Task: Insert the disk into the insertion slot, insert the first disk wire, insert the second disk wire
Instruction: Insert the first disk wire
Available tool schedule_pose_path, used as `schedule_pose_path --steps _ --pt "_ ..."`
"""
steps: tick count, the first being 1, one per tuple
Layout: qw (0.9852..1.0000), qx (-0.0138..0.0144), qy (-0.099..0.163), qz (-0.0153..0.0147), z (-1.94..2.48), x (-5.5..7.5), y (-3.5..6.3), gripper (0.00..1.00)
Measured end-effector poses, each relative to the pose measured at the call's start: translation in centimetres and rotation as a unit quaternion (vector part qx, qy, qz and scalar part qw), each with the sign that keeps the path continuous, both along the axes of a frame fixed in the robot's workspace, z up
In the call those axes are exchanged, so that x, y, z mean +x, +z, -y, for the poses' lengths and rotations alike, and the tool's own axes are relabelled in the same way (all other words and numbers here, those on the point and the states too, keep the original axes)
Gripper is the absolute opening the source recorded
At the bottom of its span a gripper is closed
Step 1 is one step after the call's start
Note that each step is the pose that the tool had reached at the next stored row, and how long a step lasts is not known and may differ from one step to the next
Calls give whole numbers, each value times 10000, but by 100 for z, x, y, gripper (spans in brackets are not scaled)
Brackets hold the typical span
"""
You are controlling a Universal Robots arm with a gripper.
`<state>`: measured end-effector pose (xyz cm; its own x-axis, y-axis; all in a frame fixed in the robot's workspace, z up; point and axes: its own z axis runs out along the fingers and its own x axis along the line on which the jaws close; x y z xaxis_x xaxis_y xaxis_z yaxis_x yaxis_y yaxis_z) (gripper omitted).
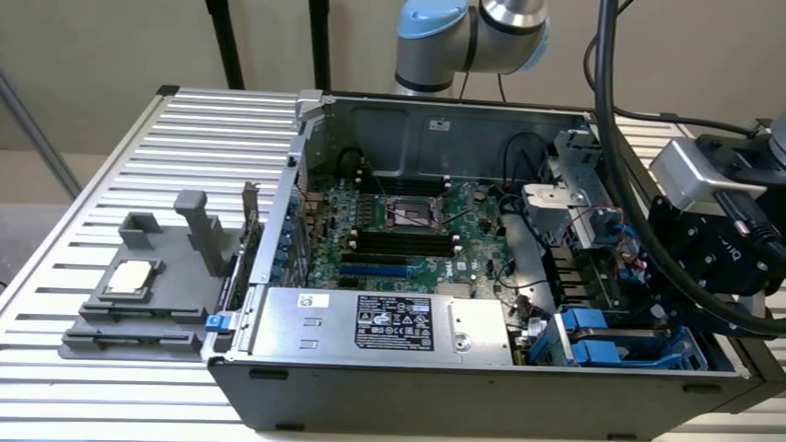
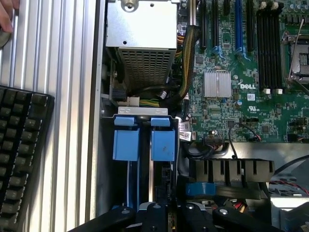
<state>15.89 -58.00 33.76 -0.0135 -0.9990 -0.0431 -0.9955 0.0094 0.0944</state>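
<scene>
HAND: hand [image 2: 170, 211] closed, just above disk [image 2: 162, 144] | DISK: blue carrier, seated in insertion slot [image 1: 632, 361] at 4 o'clock of open PC case [image 1: 491, 398], exterior view | power supply [image 1: 381, 322] at 6 o'clock | case on slatted counter [image 1: 221, 120]

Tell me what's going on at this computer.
A robot arm holds its gripper, shut, low in the corner of an open computer case, right over the drive bay with its blue rails. I can't tell whether the hard drive is seated in that bay, or whether the gripper is holding anything.
</scene>
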Motion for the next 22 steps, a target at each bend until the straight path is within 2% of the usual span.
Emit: schedule_pose_path --steps 22 --pt "10000 -23 0 -1 1 35 -69 17"
